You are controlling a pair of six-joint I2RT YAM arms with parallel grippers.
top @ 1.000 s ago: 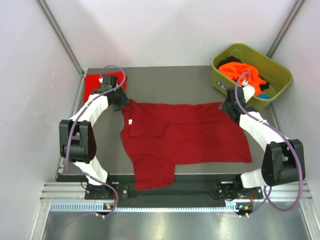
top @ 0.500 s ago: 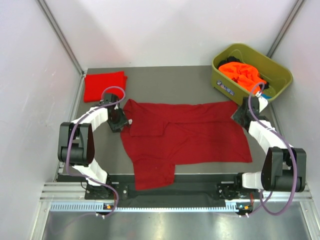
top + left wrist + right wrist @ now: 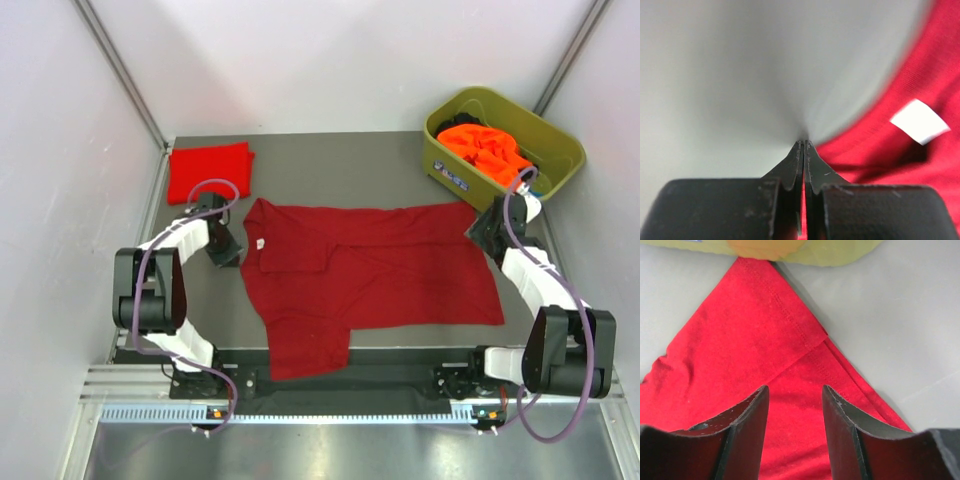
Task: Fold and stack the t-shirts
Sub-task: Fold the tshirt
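A dark crimson t-shirt [image 3: 380, 270] lies spread flat mid-table, its white neck label [image 3: 259, 243] near its left edge. My left gripper [image 3: 232, 246] sits at that left edge. In the left wrist view the left gripper [image 3: 804, 143] is shut, with a sliver of red cloth between the fingers and the label [image 3: 920, 121] just to its right. My right gripper [image 3: 484, 228] hovers open over the shirt's back right corner [image 3: 765, 340]; the right gripper [image 3: 792, 390] holds nothing. A brighter red t-shirt [image 3: 210, 172] lies folded at the back left. Orange, black and blue t-shirts [image 3: 485, 145] lie in the tub.
The olive-green tub [image 3: 560, 150] stands at the back right corner, close behind my right gripper; its rim [image 3: 840, 250] shows at the top of the right wrist view. White walls enclose the table on three sides.
My left gripper came forward from beside the folded red shirt to the crimson shirt's left edge and shut there. My right gripper shifted right, toward the shirt's corner, staying open.
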